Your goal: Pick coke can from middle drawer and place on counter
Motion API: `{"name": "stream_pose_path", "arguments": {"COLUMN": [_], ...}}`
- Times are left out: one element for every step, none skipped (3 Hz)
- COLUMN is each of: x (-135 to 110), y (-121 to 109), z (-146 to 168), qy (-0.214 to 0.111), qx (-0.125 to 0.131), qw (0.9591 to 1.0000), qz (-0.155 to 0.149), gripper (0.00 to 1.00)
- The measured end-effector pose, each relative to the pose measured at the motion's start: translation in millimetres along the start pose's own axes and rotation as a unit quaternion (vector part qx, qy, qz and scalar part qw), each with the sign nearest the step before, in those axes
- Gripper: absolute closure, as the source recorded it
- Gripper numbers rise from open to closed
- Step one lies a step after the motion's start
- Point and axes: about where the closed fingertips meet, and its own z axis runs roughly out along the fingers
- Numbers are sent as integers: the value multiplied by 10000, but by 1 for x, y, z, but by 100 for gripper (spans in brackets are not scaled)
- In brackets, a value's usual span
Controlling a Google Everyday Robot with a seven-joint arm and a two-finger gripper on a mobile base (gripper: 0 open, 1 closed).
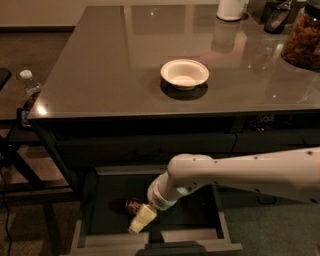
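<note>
One drawer stands pulled out below the counter's near edge: the middle drawer [80, 234], wide and shallow, with a dark bottom and a paler rim. In it lies a single coke can [133, 204], small and red, a little left of the drawer's centre. It seems to be on its side, though the arm partly covers it.

The one white arm [240, 172] comes in from the right and bends down into the drawer. Its gripper [141, 220], pale yellow at the tip, points toward the near left and sits just beside the can on its near side. Whether it touches the can I cannot tell, but it is open.

The counter [110, 65], glossy and dark grey, carries one white bowl [184, 74], upright and well back from the near edge. Along the far right side are three more things: one white container [231, 9], one dark object [276, 17] that I cannot make out, and one jar [303, 37] with brown contents. Off the counter's left near corner stands one clear plastic bottle [30, 86] with a white cap.
</note>
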Motion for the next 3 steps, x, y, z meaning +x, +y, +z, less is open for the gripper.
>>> {"name": "stream_pose_path", "arguments": {"x": [8,10,11], "y": [-18,-17,-18], "z": [60,62,68], "qy": [20,27,96], "qx": [-232,-252,-180], "qw": [9997,9997,9998], "qz": [0,12,15], "gripper": [0,0,0]}}
